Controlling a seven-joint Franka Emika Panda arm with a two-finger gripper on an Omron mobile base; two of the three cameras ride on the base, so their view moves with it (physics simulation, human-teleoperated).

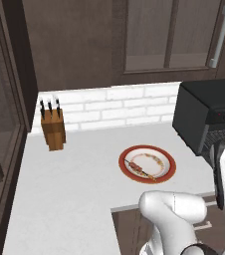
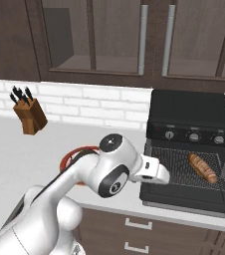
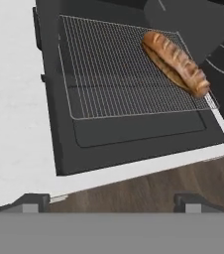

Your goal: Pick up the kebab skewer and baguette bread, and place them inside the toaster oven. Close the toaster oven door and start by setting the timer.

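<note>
Hovering end effector (image 3: 111, 202): released, jaws wide and holding nothing, poised over the lowered toaster oven door (image 3: 134, 139)
Toaster oven door: one, folded flat toward the worktop (image 1: 74, 199) edge; stiff glass panel, likely best lifted from its outer edge
Baguette bread (image 3: 176, 62): one, lying diagonally on the wire rack (image 3: 114, 74); light, with a firm crust, already placed
Kebab skewer (image 1: 140, 168): one, lying on the red-rimmed plate (image 1: 170, 172), well apart from the toaster oven (image 2: 191, 114); thin, light and rigid, chunks may slip, so pinch across the stick near its middle
Timer: three small dials (image 2: 194, 136) on the front strip; which one cannot be told
Knife block (image 1: 53, 128): one, far back by the wall
</note>
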